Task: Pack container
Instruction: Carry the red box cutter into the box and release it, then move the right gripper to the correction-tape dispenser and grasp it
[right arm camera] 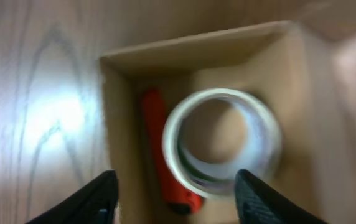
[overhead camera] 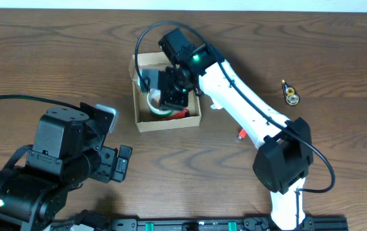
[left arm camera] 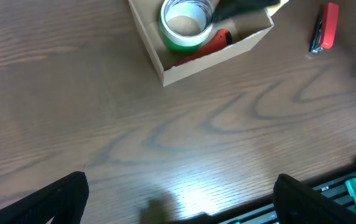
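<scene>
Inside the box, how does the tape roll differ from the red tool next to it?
Shape: the tape roll is a round ring with an open core; the red tool is long and narrow. Colour: the tape roll is white with a green edge; the red tool is red-orange. Place: the red tool lies along a wall, the tape roll nearer the middle. Both lie inside the container.
</scene>
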Robot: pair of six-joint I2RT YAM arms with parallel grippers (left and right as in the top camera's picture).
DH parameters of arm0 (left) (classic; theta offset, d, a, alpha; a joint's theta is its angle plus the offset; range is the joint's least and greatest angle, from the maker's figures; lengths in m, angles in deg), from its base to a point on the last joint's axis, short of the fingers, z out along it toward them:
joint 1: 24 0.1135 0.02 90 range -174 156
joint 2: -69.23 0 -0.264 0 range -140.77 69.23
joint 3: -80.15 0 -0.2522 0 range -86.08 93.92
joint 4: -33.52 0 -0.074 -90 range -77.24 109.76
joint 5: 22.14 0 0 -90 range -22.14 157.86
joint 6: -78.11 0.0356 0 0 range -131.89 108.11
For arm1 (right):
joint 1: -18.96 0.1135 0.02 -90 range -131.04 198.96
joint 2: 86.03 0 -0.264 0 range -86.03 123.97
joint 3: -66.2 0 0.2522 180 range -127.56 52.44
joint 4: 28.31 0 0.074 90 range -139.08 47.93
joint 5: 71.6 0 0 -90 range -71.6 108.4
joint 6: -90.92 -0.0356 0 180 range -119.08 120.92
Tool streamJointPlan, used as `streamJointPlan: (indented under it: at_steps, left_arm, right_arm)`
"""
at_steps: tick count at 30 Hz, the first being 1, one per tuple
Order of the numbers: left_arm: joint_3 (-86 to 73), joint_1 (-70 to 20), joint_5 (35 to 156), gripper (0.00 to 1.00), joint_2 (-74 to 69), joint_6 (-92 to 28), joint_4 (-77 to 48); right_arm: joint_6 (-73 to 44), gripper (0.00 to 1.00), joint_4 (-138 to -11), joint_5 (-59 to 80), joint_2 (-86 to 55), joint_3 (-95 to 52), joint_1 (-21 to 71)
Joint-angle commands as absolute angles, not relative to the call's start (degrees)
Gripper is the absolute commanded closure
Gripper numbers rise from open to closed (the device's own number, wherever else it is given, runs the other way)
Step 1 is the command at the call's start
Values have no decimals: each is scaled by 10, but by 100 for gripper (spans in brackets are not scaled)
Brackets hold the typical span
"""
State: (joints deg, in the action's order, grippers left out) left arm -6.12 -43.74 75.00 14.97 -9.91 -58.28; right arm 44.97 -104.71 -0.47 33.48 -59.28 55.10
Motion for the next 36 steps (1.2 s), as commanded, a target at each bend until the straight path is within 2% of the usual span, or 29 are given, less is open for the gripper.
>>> streamJointPlan:
  at_steps: [1,2,4,6,14,22,36]
  left_arm:
    - [-57,-436,750,5,150,-91,-584]
    - [-57,-436,750,5,150,-91,-584]
    - [-57,-436,750,5,150,-91,-584]
    - [-57,-436,750,5,150,-91,-584]
    - [-57,-436,750,5,150,-91,-584]
    - [-57,-436,750,5,150,-91,-584]
    - [-57,-436,750,5,150,-91,-584]
  right_arm:
    - [341,34,-1048,97,319,-640,514]
    - [317,32,-1048,117,318,-647,499]
    - [273,22,-1046,142,318,-650,466]
    - [241,16,-1049,152,318,-650,429]
    - [151,2,-1062,152,318,-608,265]
    - [161,2,-1028,147,318,-505,152]
    - [175,4,-876,145,318,-341,93]
